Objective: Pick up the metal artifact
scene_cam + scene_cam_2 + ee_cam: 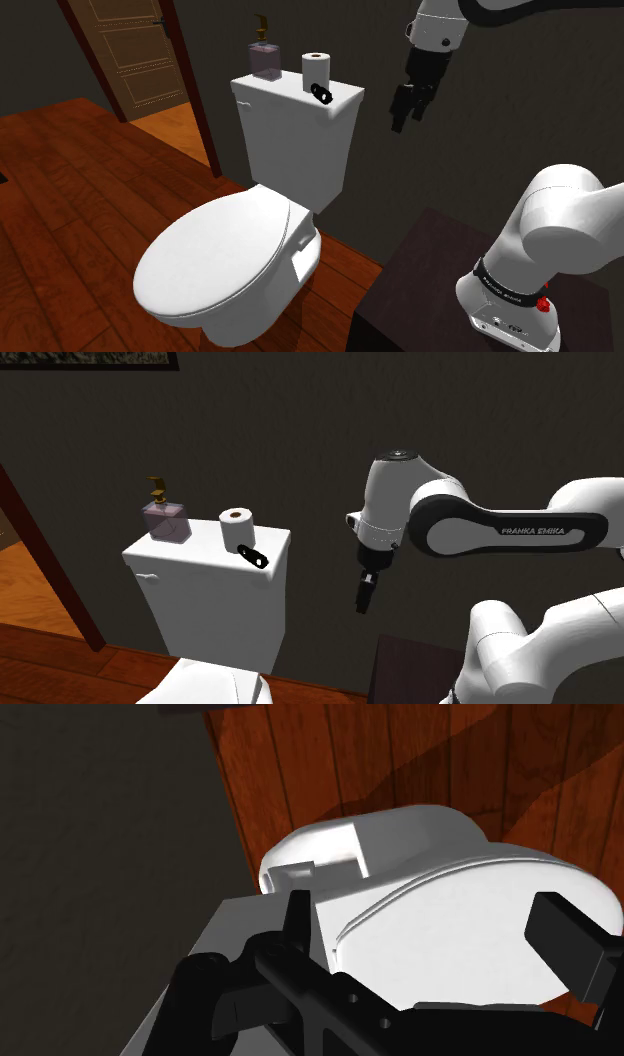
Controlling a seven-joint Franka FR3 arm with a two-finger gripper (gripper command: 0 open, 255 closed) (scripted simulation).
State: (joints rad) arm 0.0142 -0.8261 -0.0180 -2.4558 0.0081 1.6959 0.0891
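The metal artifact (320, 93) is a small black piece lying on the white toilet tank lid (275, 88), just in front of the toilet paper roll (316, 68). In the second exterior view the artifact (255, 558) lies near the lid's right edge. My gripper (404, 112) hangs in the air to the right of the tank, well apart from the artifact and pointing down. It also hangs beside the tank in the second exterior view (365, 598). In the wrist view the gripper (430, 944) is open, its black fingers (570, 944) wide apart with nothing between them.
A purple soap dispenser (265, 60) with a gold pump stands at the lid's far left. Below is the closed white toilet seat (220, 255) on a wooden floor. A dark wall is behind the tank, a brown door (130, 50) at the left, and my dark stand (430, 290) at the lower right.
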